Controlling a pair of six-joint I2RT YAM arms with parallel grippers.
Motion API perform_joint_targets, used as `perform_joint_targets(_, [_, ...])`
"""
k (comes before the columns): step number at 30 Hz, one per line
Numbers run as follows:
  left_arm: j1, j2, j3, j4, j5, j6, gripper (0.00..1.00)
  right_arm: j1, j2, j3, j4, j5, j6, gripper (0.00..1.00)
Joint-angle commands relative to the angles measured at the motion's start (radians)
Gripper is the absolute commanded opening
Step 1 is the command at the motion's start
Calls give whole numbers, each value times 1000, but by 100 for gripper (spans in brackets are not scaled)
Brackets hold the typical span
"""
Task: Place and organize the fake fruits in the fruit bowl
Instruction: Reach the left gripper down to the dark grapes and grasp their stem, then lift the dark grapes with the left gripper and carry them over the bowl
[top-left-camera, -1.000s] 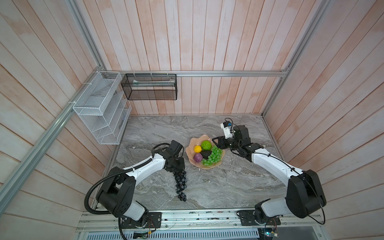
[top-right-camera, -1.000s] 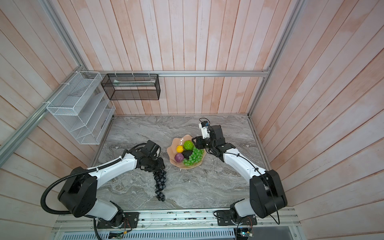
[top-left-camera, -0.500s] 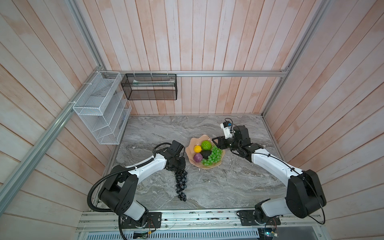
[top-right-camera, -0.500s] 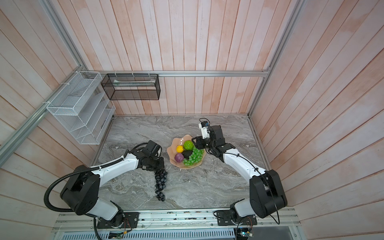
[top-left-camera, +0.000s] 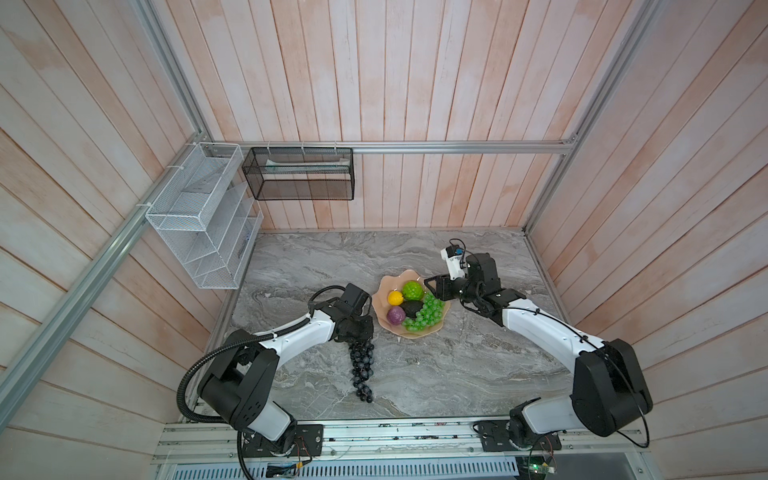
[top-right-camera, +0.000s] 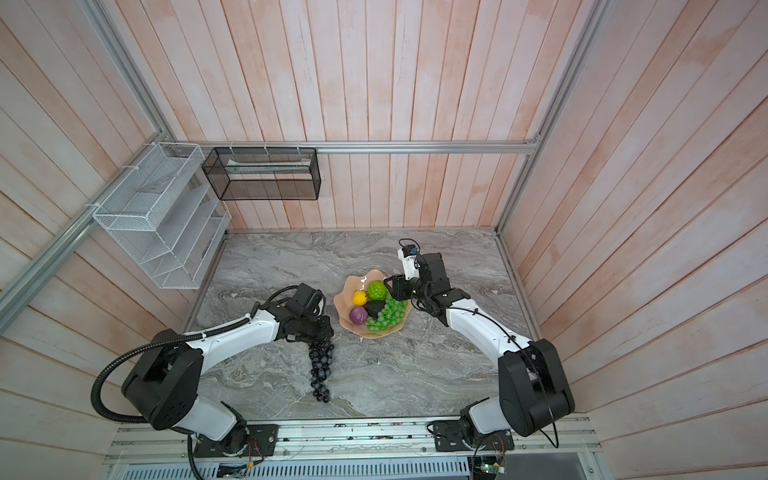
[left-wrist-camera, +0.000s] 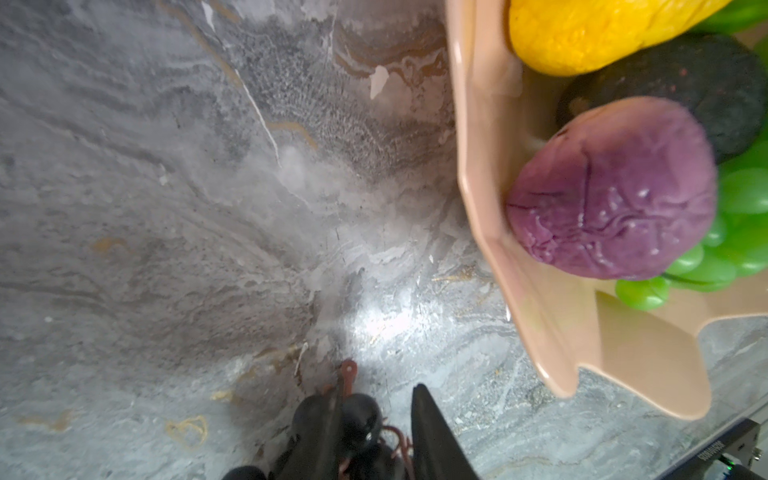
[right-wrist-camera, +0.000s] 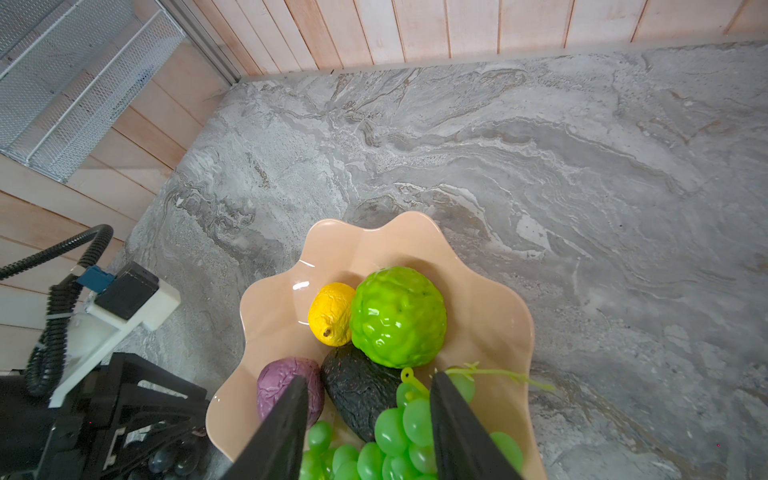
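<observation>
Fruit bowl (top-left-camera: 400, 276): peach-pink with a scalloped rim. It stands on the marble tabletop (top-left-camera: 436, 374), near the centre in both top views. Five pieces lie inside.
- Bumpy green ball (top-left-camera: 412, 290): upper middle of the bowl.
- Yellow fruit (top-left-camera: 395, 297): touching the ball's left side.
- Purple fruit (top-left-camera: 395, 316): lower left of the bowl, against the wall.
- Avocado (top-left-camera: 410, 308): in the middle, between the purple fruit and the green grape bunch (top-left-camera: 428, 313).
- The green grape bunch fills the lower right and reaches the rim.

Dark grape bunch (top-left-camera: 360, 370): outside the bowl, flat on the tabletop to the bowl's lower left. It stretches from the left gripper toward the bottom of the frame, and the part that shows is clear of the bowl.

Left gripper (left-wrist-camera: 374, 432): low at the bunch's upper end, just beside the bowl's left rim. At the bottom centre of the left wrist view the jaws stand narrowly apart. One dark grape and the reddish stem sit between them. The grape lies against one finger, and a sliver of gap shows at the other. I cannot tell whether the bunch is truly pinched.

Right gripper (top-left-camera: 432, 286): at the bowl's upper right rim. At the bottom centre of the right wrist view the jaws are spread over the avocado and the green grape bunch. Nothing is clamped between them.

White wire basket (top-left-camera: 199, 220) and black mesh basket (top-left-camera: 299, 174): hanging on the plank walls, upper left of the frame, well apart from the fruit.
</observation>
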Motion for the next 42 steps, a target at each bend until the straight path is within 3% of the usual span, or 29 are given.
perform_joint_targets(1, [-12,18,8,10,-34,12,23,5,-10,-23,17,-8,9,48])
perform_joint_targets(4, [-14,12,3,13,-65,7,10,6,-9,-25,22,-9,12,48])
perform_joint_targets(15, [-16,-129,-10,36,-73,29,0,5,-20,-22,20,-9,15,47])
perform_joint_targets(31, [-16,-424,20,-22,90,1,0,16,-74,-40,51,-4,40,46])
perform_joint_targets(42, [-16,-338,252,-59,201,0,0,16,-117,-45,55,6,40,45])
